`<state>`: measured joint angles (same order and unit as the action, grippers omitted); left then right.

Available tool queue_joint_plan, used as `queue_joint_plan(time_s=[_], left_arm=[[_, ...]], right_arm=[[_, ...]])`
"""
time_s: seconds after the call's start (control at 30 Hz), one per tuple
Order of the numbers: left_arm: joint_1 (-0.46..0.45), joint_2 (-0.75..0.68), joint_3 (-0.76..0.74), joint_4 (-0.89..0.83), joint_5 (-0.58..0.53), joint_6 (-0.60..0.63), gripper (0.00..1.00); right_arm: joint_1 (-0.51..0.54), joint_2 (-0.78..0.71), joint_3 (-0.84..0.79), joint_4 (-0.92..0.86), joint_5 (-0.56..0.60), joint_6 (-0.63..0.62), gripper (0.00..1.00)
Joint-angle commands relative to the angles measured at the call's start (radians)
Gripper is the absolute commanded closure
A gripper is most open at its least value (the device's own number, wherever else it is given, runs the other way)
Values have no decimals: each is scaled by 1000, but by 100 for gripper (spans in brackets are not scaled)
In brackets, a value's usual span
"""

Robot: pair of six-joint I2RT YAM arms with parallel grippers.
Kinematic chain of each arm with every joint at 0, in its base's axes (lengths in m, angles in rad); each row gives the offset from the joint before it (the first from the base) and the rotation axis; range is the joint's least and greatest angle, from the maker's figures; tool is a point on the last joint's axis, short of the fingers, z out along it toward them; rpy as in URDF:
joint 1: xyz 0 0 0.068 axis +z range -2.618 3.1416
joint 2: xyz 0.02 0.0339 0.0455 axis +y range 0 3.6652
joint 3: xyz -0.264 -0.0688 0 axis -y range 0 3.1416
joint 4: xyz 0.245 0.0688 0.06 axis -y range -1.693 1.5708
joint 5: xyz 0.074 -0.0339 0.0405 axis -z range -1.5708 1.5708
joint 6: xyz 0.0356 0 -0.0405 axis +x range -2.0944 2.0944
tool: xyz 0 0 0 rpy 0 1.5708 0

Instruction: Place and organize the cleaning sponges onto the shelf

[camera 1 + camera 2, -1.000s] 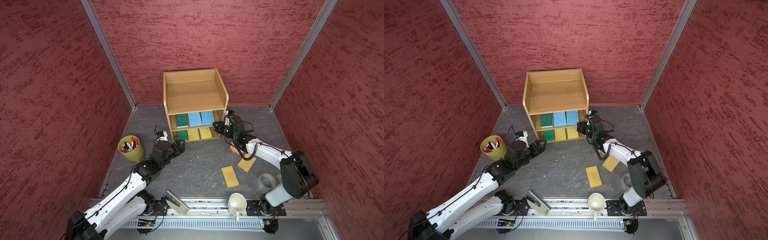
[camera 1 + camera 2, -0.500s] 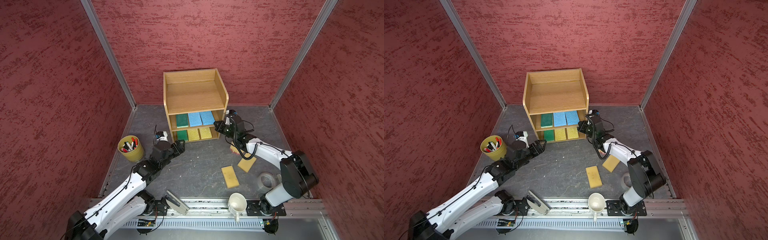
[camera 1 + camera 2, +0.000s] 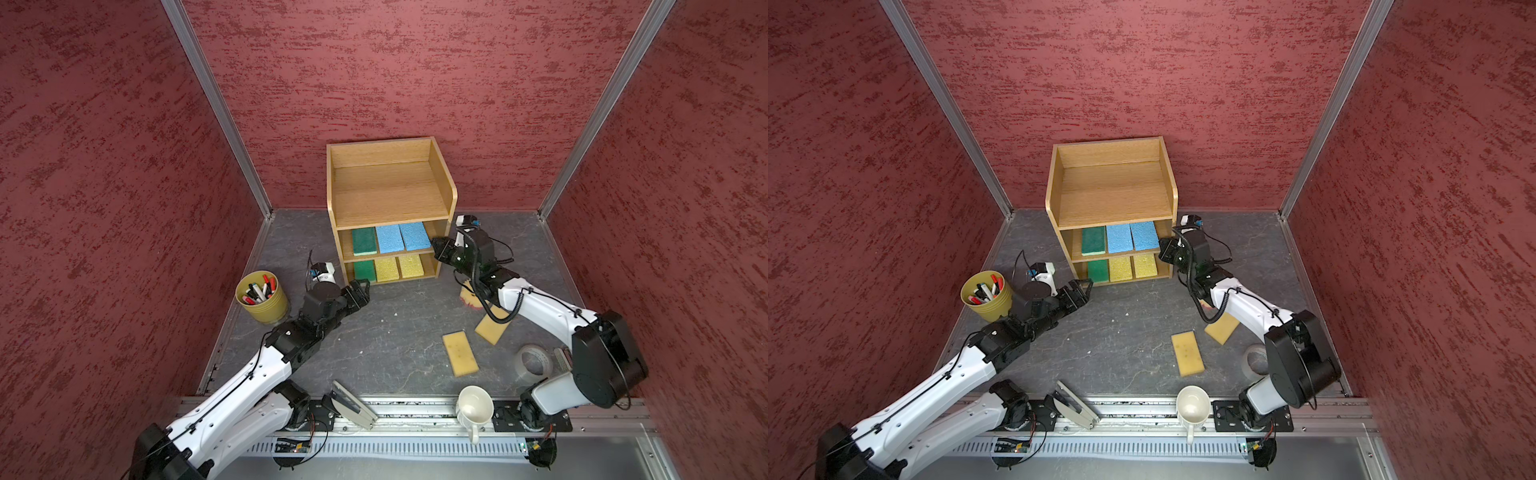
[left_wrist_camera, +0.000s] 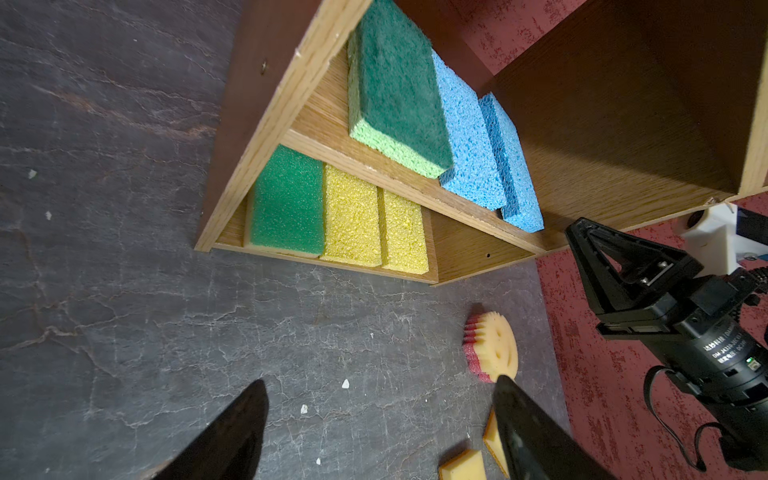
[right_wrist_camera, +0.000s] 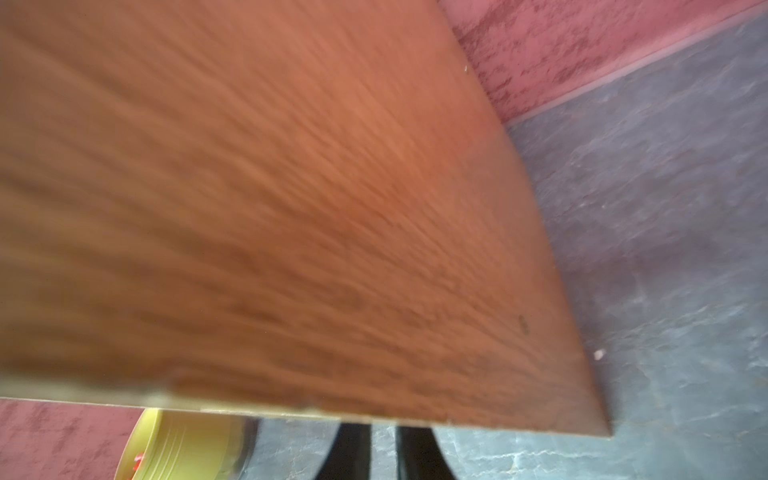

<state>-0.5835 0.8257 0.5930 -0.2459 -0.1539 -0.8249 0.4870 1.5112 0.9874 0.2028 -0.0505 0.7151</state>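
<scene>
A robot lab cell: red textured walls (image 3: 415,62), aluminium corner posts (image 3: 217,108), arms (image 3: 245,384) bolted to a rail (image 3: 415,417)

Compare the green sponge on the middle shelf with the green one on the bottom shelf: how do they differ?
The middle-shelf green sponge has a dark, felt-like top over light green foam; the bottom-shelf green sponge has a brighter, grainy top over a pale base. The upper one lies beside two blue sponges, the lower one beside two yellow sponges. Both lie flat at the same end of the shelf.
</scene>
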Motion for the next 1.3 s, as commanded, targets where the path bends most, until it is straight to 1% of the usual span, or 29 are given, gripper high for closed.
queue_joint_plan(time_s=[0.0,0.17,0.27,0.47,0.7,0.8,0.93,1.0,1.07,1.13,1.23,1.27], left_arm=[[-1,-12,8,10,7,6,15],[-1,-25,2,3,-1,7,15],[0,-31,1,0,-4,9,15],[4,-38,-4,-5,-6,12,14],[7,-31,-5,6,1,13,14],[7,-31,-5,7,2,11,14],[7,-30,-1,6,5,11,14],[7,-30,3,1,5,13,14],[7,-31,3,0,5,13,14],[8,-32,1,1,6,12,14],[7,-31,1,2,9,9,14],[7,-31,3,2,10,9,14]], right_arm=[[17,18,42,-23,73,-38,77],[30,68,75,-16,110,-46,67],[32,88,82,-1,121,-36,66],[37,107,76,14,148,-18,66],[58,106,73,18,138,-10,67],[75,103,73,19,137,-5,70],[82,97,63,20,142,10,78],[81,90,58,20,145,15,79],[82,77,45,25,156,20,83],[81,64,39,19,168,19,83],[82,41,29,20,179,15,77],[83,29,21,26,181,15,77]])
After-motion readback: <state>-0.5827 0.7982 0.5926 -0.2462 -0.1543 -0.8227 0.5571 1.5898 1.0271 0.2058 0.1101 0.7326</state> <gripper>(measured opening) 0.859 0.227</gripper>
